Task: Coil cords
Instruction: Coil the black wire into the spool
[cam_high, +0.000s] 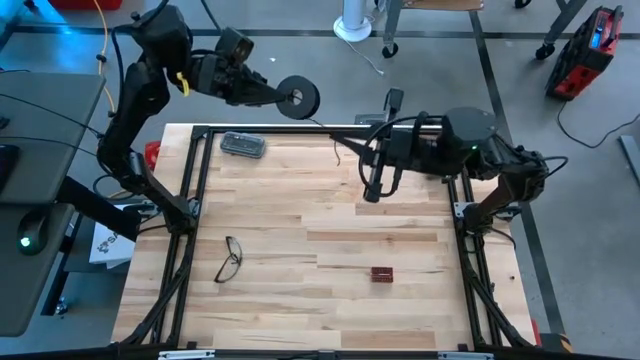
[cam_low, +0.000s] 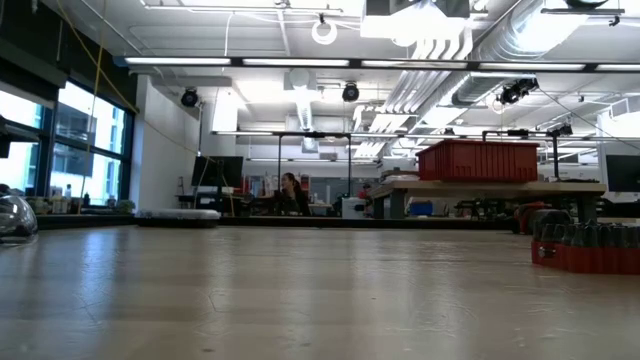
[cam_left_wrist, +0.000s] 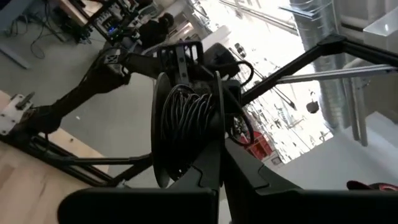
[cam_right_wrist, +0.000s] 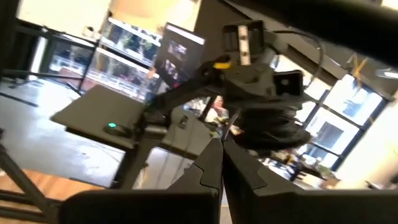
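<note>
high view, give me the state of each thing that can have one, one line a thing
reel: held up beyond the table's far edge, wire wound on it
left gripper: shut on reel
right gripper: shut, over the table's far side
eyeglasses: lying on the table, unfolded

Cords: 1 thin dark wire, mostly wound on small round black reel (cam_high: 298, 96), pale at centre. Reel raised in air just beyond far edge of table (cam_high: 400, 270), just left of its middle. Windings (cam_left_wrist: 186, 118) look loose.
</note>
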